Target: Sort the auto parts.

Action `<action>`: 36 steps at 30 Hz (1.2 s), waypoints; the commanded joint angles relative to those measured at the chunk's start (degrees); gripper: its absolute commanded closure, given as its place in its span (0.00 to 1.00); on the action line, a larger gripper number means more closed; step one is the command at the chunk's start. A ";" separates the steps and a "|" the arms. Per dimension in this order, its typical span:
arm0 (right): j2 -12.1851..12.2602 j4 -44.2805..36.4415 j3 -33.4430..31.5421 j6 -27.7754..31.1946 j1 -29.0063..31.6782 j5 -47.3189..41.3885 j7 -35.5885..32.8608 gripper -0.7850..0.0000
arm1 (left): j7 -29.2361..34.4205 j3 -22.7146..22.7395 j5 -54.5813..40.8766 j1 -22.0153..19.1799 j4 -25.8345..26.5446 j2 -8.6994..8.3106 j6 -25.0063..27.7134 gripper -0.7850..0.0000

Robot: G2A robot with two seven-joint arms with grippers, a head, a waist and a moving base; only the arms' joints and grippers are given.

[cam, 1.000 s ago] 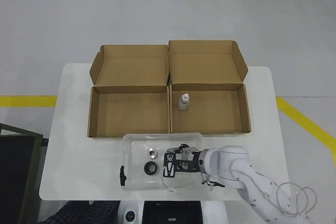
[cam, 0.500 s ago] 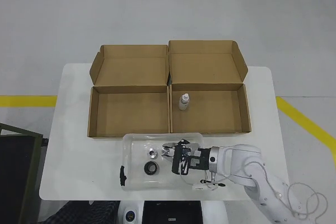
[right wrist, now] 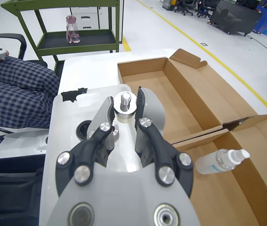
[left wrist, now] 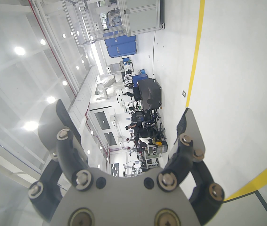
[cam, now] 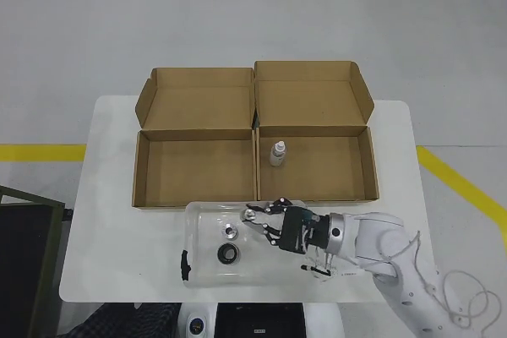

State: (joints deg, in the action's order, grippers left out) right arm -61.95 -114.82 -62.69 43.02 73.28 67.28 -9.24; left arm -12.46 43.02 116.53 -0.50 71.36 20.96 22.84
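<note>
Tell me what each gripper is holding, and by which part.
The right gripper holds a silver metal part, its fingers pressing the two sides of its round body. The left gripper is open and holds nothing.

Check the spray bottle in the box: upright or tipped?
Tipped: the spray bottle lies on its side on the cardboard box floor.

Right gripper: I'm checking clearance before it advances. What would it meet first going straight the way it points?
Beyond the silver part in its jaws, the right gripper would meet nothing on the table: it would pass above the far rim of the clear tray, then above white table.
</note>
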 commanded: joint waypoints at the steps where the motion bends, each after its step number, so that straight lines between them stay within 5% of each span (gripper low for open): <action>1: -0.01 0.20 -0.49 -0.24 -0.24 -0.81 0.84 1.00 | 0.00 0.00 0.00 0.00 0.00 0.00 0.00 0.00; 36: 0.82 -5.37 -12.55 -2.74 2.08 -7.59 7.86 1.00 | 0.00 0.00 0.00 0.00 0.00 0.00 0.00 0.00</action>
State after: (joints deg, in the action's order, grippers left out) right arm -61.13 -120.18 -75.14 40.25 75.40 59.83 -1.46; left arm -12.46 43.02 116.53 -0.50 71.36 20.96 22.84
